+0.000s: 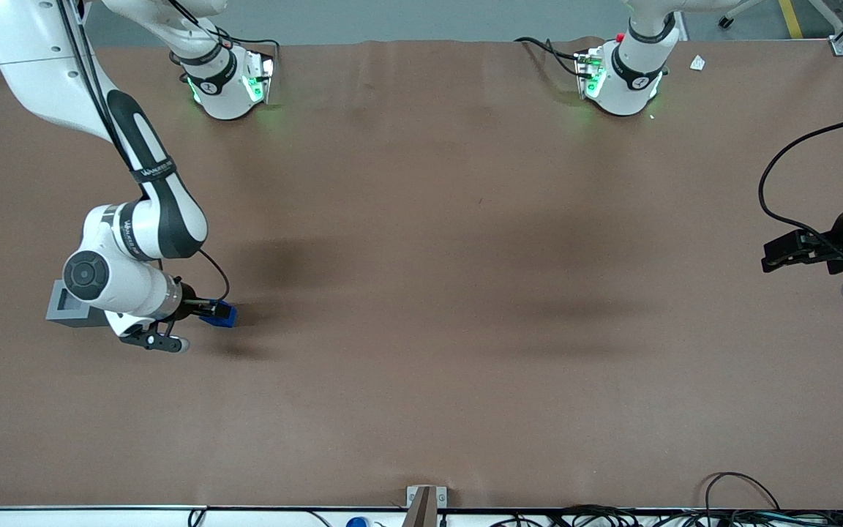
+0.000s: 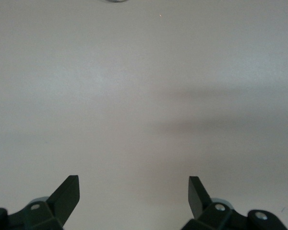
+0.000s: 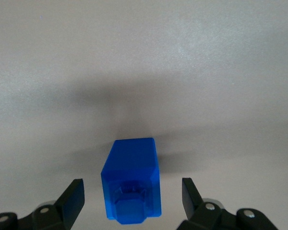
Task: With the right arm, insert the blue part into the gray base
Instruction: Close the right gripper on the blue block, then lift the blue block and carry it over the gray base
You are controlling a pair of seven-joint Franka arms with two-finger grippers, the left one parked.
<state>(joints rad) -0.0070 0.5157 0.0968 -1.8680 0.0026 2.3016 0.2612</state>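
The blue part lies on the brown table with its stepped knob pointing at the wrist camera. In the right wrist view the blue part sits between the two black fingers, with a gap on each side. My right arm's gripper is open and low over the table, straddling the part without touching it. The gray base stands beside the wrist, farther toward the working arm's end of the table, its square recess facing up and one side hidden by the wrist.
The brown table mat stretches wide toward the parked arm's end. A small metal bracket sits at the table edge nearest the front camera. Cables lie along that edge.
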